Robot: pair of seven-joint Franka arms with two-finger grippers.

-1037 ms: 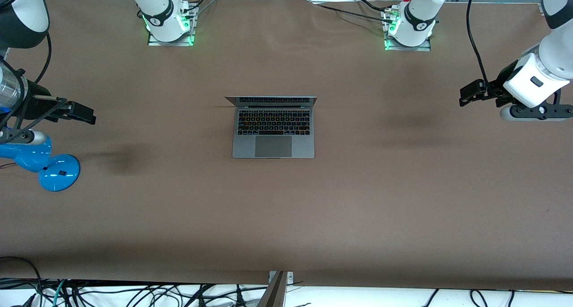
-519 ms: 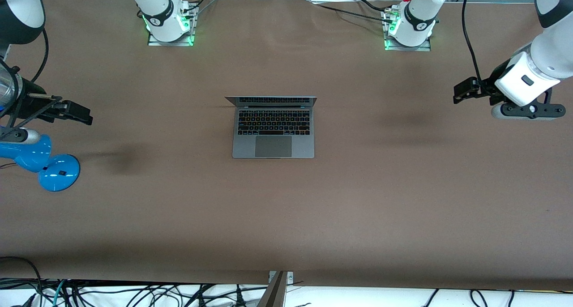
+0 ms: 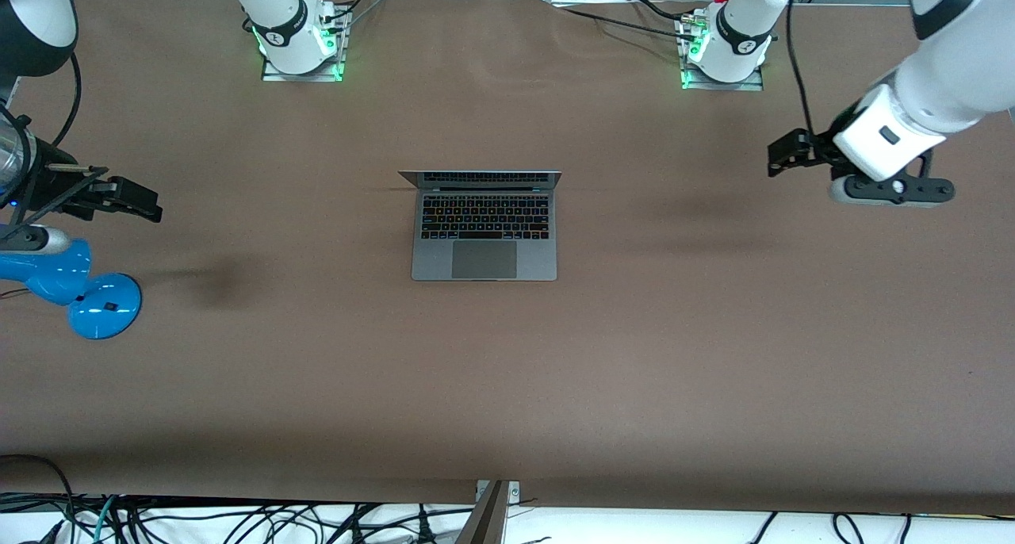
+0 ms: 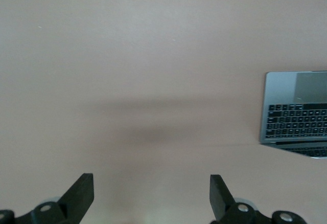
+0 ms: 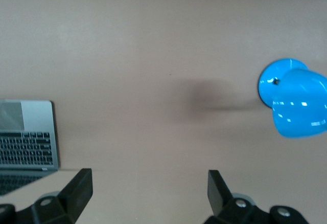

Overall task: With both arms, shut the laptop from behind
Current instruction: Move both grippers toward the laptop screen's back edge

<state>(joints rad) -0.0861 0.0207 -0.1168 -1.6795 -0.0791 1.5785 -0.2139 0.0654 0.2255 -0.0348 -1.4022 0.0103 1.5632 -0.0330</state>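
At the front view's left edge, the right gripper [image 3: 151, 207] hangs over the brown bench [image 3: 317, 369], its jaws spread wide and holding nothing. Just below it in the frame sits a blue lamp [image 3: 87, 290]. At frame centre the laptop [image 3: 484, 227] rests on the bench with its lid raised and its keyboard facing the camera. At upper right, the left gripper [image 3: 781, 159] is over bare bench, jaws likewise wide apart and empty.
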